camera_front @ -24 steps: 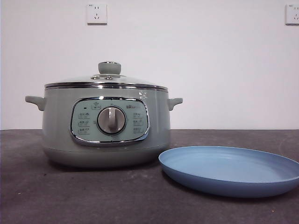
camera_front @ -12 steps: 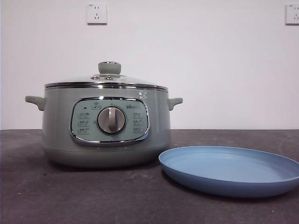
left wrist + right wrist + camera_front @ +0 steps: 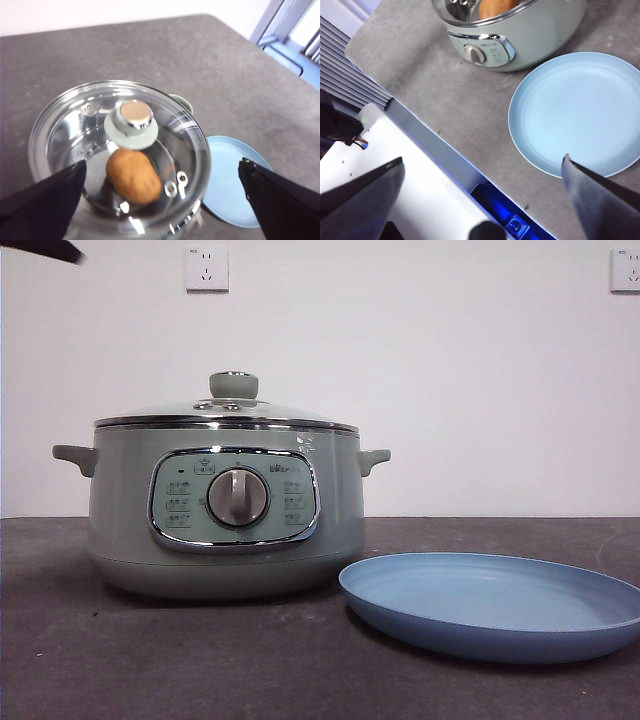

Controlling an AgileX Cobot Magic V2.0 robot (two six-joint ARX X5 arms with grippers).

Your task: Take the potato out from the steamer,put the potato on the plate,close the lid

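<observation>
Glass lid [image 3: 120, 150], glossy steamer [image 3: 225, 540], matte plate [image 3: 490, 605].

Dark grey speckled bench [image 3: 200, 660] against plain white wall [image 3: 450, 380]; two white wall sockets, one [image 3: 206, 269] upper left, other [image 3: 625, 270] at right edge

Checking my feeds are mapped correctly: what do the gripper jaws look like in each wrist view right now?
The left gripper shows two matte black, wedge-shaped jaws tapering to points. The right gripper has the same tapered shape but looks dark grey and blurred. No cables or markings visible on either.
</observation>
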